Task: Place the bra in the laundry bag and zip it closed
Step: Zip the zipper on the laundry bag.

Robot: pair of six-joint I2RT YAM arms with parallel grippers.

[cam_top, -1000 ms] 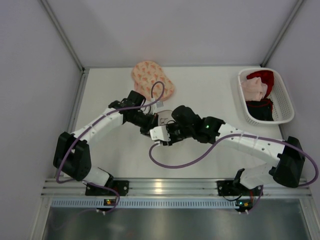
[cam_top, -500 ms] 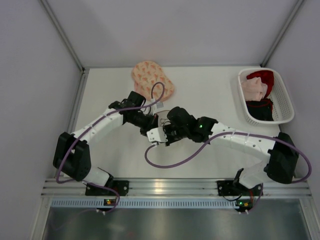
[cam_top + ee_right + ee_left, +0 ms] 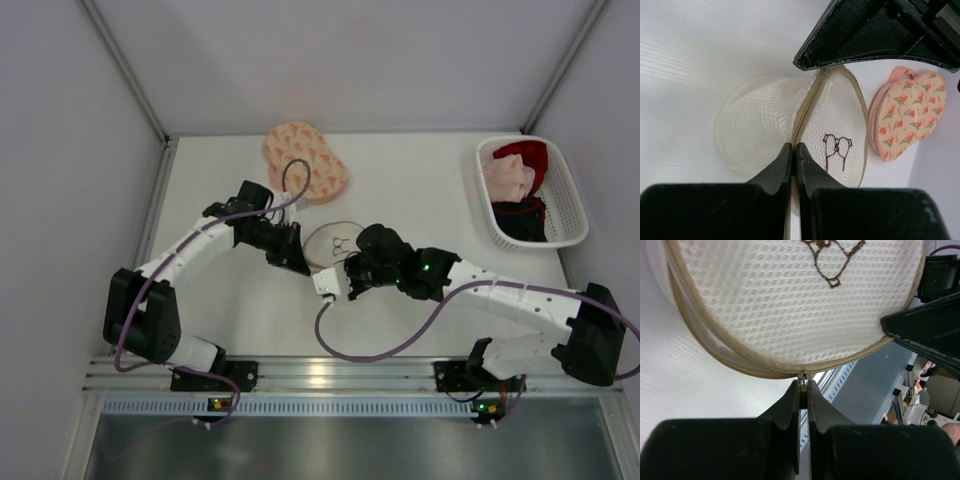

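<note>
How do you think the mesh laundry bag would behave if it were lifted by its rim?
Probably light: the laundry bag is thin open mesh. Its round, domed shape suggests a springy rim rather than limp cloth. Lifted where the left gripper pinches the zipper pull, it would likely dangle and swing.

From above, the near edge of the laundry bag [image 3: 333, 238] is hidden under the right arm [image 3: 400, 268], and its left edge is in view beside the left gripper [image 3: 803, 386]. The left wrist view cuts off part of the bag. The clothes [image 3: 515, 178] heaped in the basket [image 3: 572, 205] can be told apart by colour.
</note>
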